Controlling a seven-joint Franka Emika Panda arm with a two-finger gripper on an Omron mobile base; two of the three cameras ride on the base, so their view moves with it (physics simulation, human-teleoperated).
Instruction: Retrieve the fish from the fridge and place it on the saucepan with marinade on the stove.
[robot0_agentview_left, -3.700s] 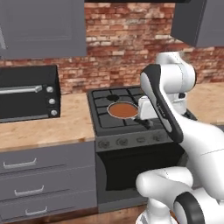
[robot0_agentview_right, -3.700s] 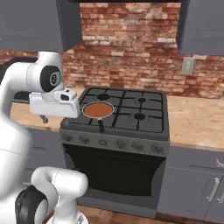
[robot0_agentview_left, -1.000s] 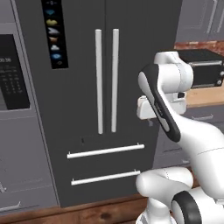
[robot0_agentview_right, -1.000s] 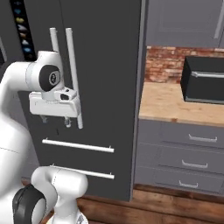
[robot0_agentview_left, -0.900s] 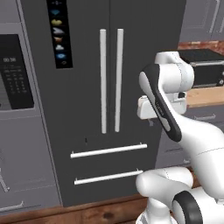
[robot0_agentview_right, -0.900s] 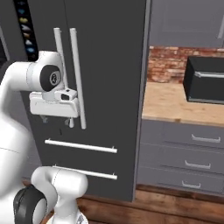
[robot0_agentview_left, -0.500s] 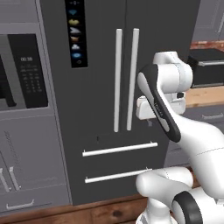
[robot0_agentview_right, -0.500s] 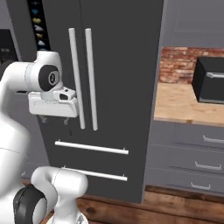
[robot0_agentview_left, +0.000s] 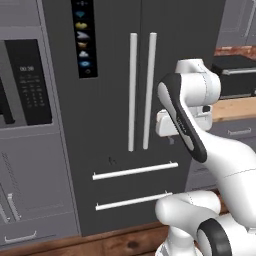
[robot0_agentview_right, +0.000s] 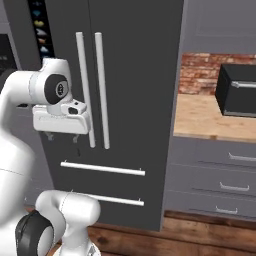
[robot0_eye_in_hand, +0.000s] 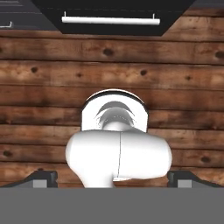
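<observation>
The fridge (robot0_agentview_left: 140, 100) is faced with both doors shut, its 2 bar handles (robot0_agentview_right: 92, 90) untouched. The claw (robot0_eye_in_hand: 112, 179) is held released, pointed down at the wooden floor (robot0_eye_in_hand: 43, 87), grasping nothing. The fish is presumably shut inside, unseen. Judged from this, everything is left: opening, retrieval, carrying to the saucepan.

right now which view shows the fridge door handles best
The left base view: both long silver door handles stand upright and unblocked on the closed fridge. The right base view shows them too, with the arm overlapping the lower left one. The hand view catches just a drawer handle.
</observation>
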